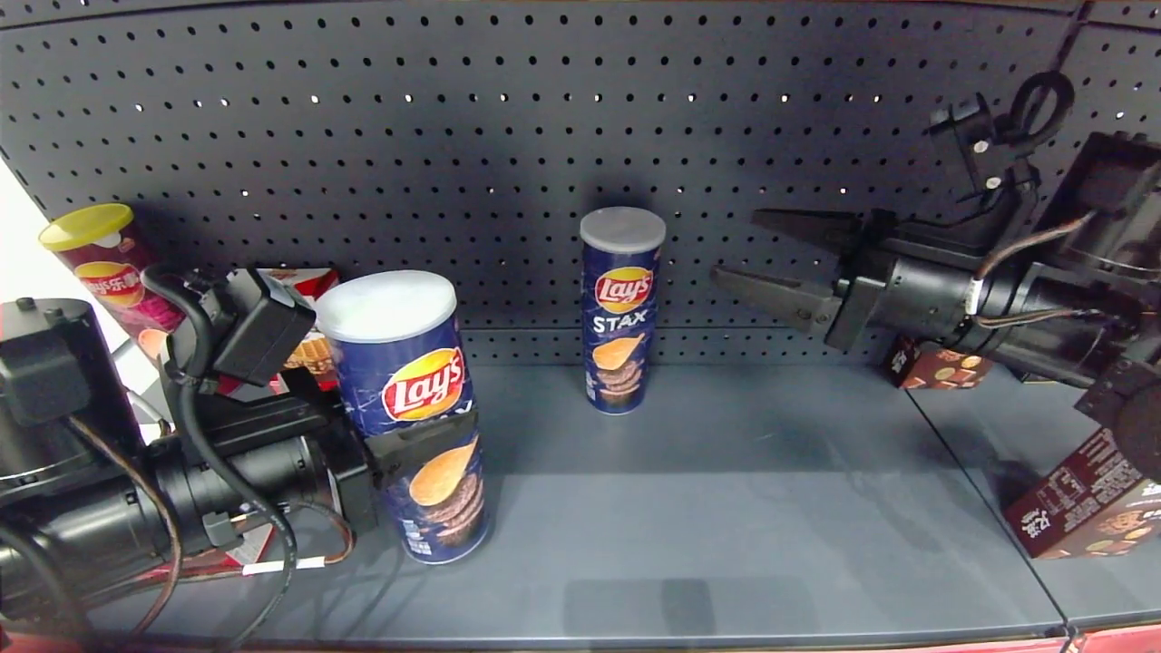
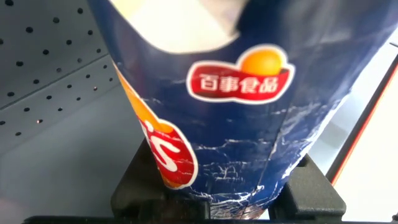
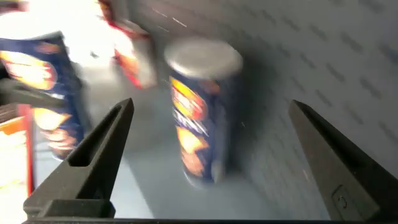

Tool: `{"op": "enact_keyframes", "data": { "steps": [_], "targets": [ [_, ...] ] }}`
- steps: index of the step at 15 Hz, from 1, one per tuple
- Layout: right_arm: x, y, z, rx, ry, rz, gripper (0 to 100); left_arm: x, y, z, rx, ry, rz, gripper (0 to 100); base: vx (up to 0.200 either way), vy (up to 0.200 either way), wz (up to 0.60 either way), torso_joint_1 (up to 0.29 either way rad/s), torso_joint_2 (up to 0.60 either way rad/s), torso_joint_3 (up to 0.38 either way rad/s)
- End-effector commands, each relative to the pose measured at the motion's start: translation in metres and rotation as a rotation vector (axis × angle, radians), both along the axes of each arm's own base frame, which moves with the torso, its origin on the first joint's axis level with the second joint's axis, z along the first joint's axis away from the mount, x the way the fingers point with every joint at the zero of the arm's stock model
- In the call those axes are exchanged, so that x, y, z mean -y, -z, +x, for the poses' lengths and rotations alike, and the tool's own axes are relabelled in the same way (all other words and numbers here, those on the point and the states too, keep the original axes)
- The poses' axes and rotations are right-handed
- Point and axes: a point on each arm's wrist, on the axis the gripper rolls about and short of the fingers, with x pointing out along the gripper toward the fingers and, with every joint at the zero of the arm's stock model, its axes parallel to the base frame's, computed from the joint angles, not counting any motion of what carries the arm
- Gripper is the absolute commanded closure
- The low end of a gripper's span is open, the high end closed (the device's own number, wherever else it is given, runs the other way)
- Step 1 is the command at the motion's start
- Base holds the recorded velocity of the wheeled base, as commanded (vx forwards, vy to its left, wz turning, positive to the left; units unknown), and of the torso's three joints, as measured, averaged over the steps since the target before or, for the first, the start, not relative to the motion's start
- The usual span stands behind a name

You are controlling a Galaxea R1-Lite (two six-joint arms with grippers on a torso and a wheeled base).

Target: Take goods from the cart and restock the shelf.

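The blue chip can [image 1: 413, 399] with the pale lid is in my left claw [image 1: 419, 443], pinched about the middle of its body, one dark finger [image 1: 426, 443] crossing the printed front. From my left wrist the can [image 2: 249, 124] rises close above the claw [image 2: 227, 208], a finger [image 2: 314, 193] pressed to each side of it. It stands about upright at the near left of the shelf [image 1: 726, 508], its base down at the grey floor; I cannot tell whether it rests there or hangs just clear.

To its right and farther back, a second blue can [image 1: 621, 313] stands upright on its own, close to the pegboard [image 1: 453, 109] at the back. My right claw [image 1: 736, 247] hangs in the air to the right of that can, spread wide and holding nothing, tips pointing left toward it and apart from it. From my right wrist the can [image 3: 202, 118] shows between the two spread fingers [image 3: 93, 162].

At the far left, a red can [image 1: 109, 263] with a yellow lid leans by the pegboard, and a red-and-white box [image 1: 304, 281] sits behind my left arm. On the right, a small brown box [image 1: 934, 367] lies below my right arm, and a larger dark box [image 1: 1084, 503] is nearer, on the next shelf panel.
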Motion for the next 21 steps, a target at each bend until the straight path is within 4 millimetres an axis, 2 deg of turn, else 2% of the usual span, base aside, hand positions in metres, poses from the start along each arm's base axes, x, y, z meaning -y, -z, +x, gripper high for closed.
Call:
{"op": "enact_keyframes", "data": {
  "steps": [1,5,11,21],
  "targets": [
    [-0.01,0.019,0.022,-0.013,-0.067,-0.02,0,-0.001,0.001,0.0,-0.004,-0.003,0.001,100,0.0,0.0,0.0,0.0,0.0,0.0],
    [-0.019,0.019,0.04,0.001,-0.084,-0.017,0,-0.002,0.005,-0.002,-0.011,-0.001,0.004,100,0.0,0.0,0.0,0.0,0.0,0.0],
    [-0.031,0.047,0.064,-0.06,-0.084,-0.044,0,-0.002,0.005,-0.003,-0.014,-0.003,0.005,100,0.0,0.0,0.0,0.0,0.0,0.0],
    [-0.043,0.076,0.076,-0.171,-0.1,-0.094,0,-0.002,0.008,-0.004,-0.022,-0.001,0.008,100,0.0,0.0,0.0,0.0,0.0,0.0]
  ]
}}
